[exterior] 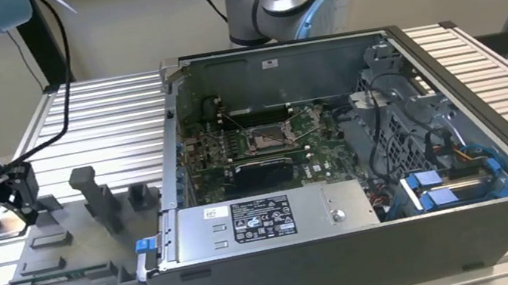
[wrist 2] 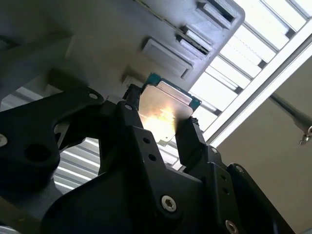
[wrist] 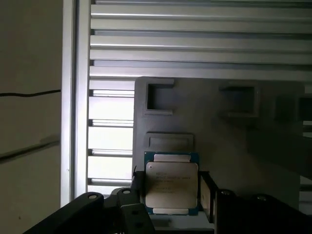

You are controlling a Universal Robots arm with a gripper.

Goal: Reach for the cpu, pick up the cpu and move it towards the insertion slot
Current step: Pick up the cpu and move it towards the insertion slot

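The cpu (wrist: pixel 171 185) is a thin square chip with a silvery top and a green edge. It sits between the two black fingers (wrist: pixel 207 192) of my gripper (wrist: pixel 170 195), which is shut on its sides. In the second wrist view the cpu (wrist 2: pixel 163 114) shows a shiny face, held by the gripper (wrist 2: pixel 158 117) just off the grey fixture plate (wrist 2: pixel 97 34). In the exterior view my gripper (exterior: pixel 8 216) is at the far left over the fixture plate (exterior: pixel 82 277), well apart from the insertion slot (exterior: pixel 266 138) inside the open computer case.
The open computer case (exterior: pixel 353 249) stands in the middle of the ribbed metal table (exterior: pixel 105 105), with high walls around the green board. Upright grey posts (exterior: pixel 94 198) rise from the fixture plate between my gripper and the case. Another arm's base (exterior: pixel 273 2) stands behind the case.
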